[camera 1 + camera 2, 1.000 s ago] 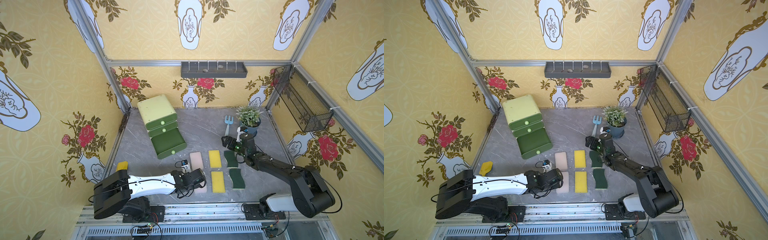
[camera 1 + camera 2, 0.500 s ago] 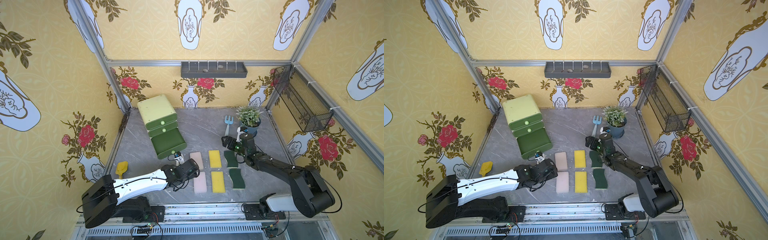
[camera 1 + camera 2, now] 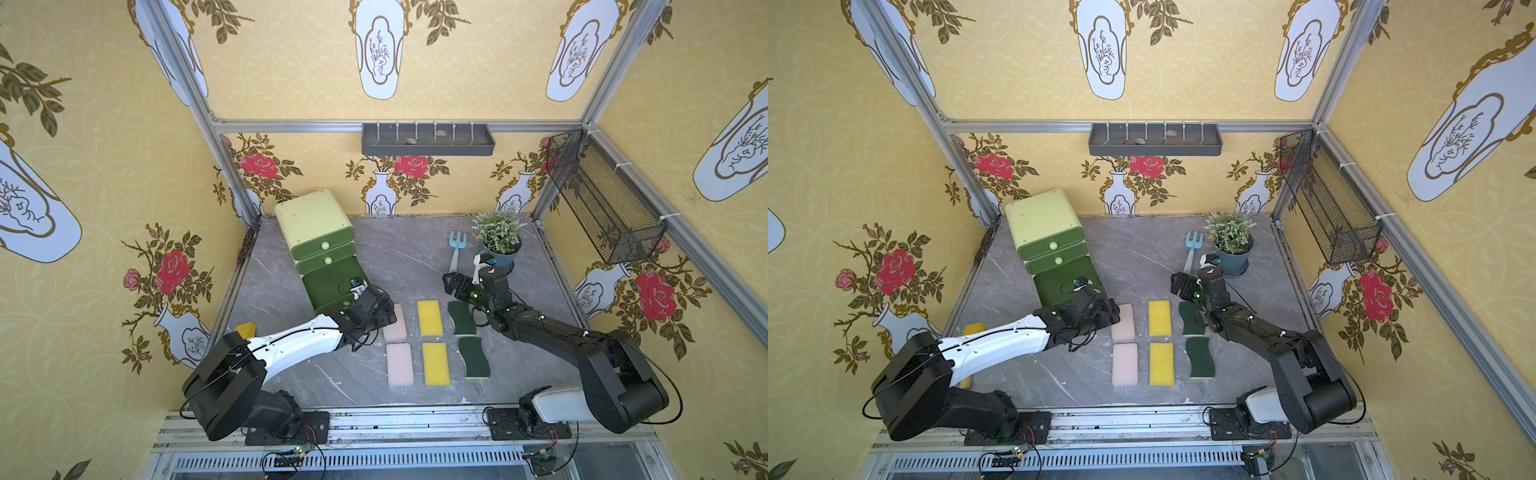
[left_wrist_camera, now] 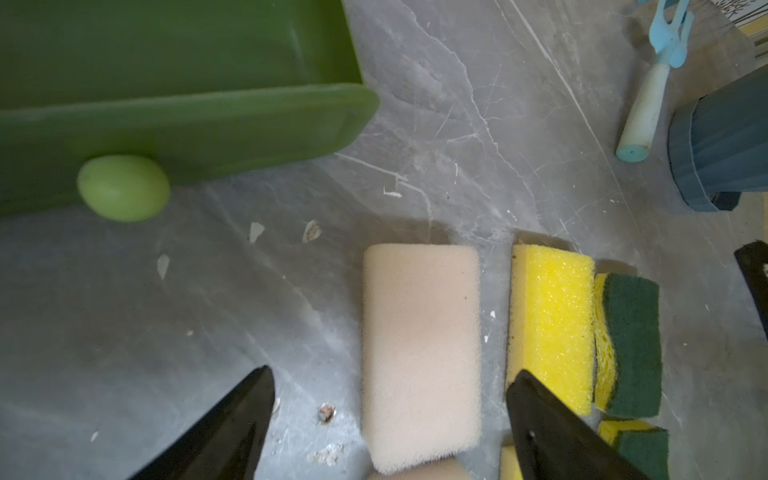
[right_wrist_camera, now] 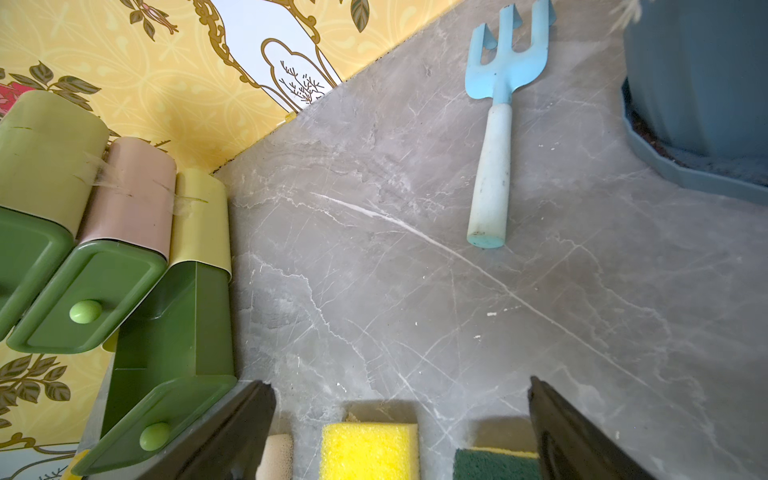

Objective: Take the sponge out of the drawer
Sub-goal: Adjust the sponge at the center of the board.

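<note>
We show the left gripper (image 4: 390, 372) with its fingers (image 4: 232, 424) spread wide and pinching nothing. They straddle the far pink sponge (image 4: 419, 353), which lies flat on the grey table (image 4: 124, 311). One finger stands clear of it, and the other sits over the gap toward the far yellow sponge (image 4: 550, 324). The far pink sponge is out of the drawer. It rests on the table near the front wall of the pulled-out bottom drawer (image 4: 187, 124) and its pale knob (image 4: 123, 188). In a top view, the sponge (image 3: 395, 328) heads a column with the near pink sponge (image 3: 400, 363). Beside these run a column of yellow sponges (image 3: 436, 363) and one of green sponges (image 3: 474, 356). The drawer unit (image 3: 311, 220) stands at the back left, with its two upper drawers closed. The right gripper (image 5: 398, 382) is also spread and empty. It is low over the table at the far ends of the yellow and green columns. A blue rake (image 5: 494, 166) and a plant pot (image 5: 702, 83) lie beyond it.
</note>
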Controlling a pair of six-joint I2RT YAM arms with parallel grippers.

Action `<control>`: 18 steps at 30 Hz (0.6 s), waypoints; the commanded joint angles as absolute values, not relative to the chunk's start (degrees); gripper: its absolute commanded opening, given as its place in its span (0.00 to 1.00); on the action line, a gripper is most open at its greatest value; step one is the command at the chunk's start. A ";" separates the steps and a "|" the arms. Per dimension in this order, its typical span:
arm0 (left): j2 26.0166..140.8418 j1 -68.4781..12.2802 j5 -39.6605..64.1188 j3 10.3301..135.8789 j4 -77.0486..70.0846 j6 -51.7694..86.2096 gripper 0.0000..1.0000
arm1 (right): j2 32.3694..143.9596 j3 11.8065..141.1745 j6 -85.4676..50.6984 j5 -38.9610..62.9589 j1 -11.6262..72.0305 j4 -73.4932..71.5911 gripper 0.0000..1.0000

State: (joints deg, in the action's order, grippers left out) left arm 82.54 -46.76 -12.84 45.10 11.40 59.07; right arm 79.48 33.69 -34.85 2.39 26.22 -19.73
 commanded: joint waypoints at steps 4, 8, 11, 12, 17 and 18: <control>87.36 -45.64 -9.59 47.31 5.36 54.84 0.93 | 79.99 34.33 -34.79 2.24 26.10 -22.15 0.98; 90.43 -45.36 -8.35 49.05 4.07 54.27 0.93 | 79.98 34.30 -34.73 2.29 26.02 -22.15 0.97; 92.47 -45.26 -7.91 50.30 3.96 53.83 0.93 | 79.98 34.30 -34.67 2.24 25.95 -22.15 0.98; 92.93 -45.18 -7.69 50.56 3.79 53.71 0.93 | 79.98 34.29 -34.69 2.28 25.93 -22.17 0.98; 94.82 -44.93 -7.36 51.67 3.78 53.27 0.93 | 79.98 34.25 -34.64 2.29 25.93 -22.12 0.97; 95.05 -44.91 -7.49 51.77 3.82 53.26 0.93 | 80.04 34.22 -34.68 2.31 25.86 -22.16 0.98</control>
State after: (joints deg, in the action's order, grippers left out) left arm 94.30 -45.15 -7.66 51.40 4.80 54.39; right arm 79.92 33.89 -34.83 2.42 25.87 -19.73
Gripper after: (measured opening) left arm 0.929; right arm 0.976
